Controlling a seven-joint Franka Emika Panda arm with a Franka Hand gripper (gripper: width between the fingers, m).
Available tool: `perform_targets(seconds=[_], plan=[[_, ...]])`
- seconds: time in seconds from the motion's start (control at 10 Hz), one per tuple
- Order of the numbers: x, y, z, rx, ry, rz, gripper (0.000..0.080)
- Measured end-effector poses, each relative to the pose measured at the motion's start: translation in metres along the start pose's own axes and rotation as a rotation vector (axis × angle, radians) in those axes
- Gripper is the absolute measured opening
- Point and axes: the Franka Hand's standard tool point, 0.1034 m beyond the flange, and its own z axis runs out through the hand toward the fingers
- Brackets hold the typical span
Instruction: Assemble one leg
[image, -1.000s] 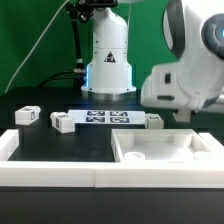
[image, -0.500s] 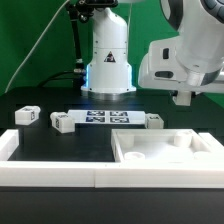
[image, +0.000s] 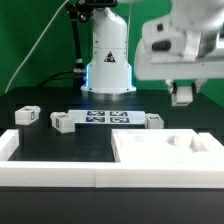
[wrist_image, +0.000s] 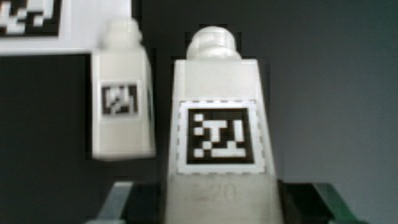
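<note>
Leg, a small white square plastic post with a black-and-white tag (wrist_image: 217, 120), is clamped between the two dark fingers (wrist_image: 125, 200) of the claw (image: 181, 93), held well above the black bench (image: 60, 145). A second white post (wrist_image: 119, 100) lies below, near the marker board (wrist_image: 27, 25).

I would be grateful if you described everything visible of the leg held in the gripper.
The leg is a small white post, plastic by its look, flat-sided, narrowing to a rounded nub at its free end. One black-and-white tag shows on the face toward the wrist camera. It hangs above the table, its other end clamped in the gripper; nothing else touches it.
</note>
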Motion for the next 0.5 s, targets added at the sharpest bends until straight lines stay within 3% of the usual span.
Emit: perform_targets(seconds=[0.1,0.5], plan=[[0.0013,-0.0050,-0.0131,-0.004,0.060,0.007,0.0291],[0.0110,-0.0070,-0.0130,0.014,0.386,-0.020,0.0292]])
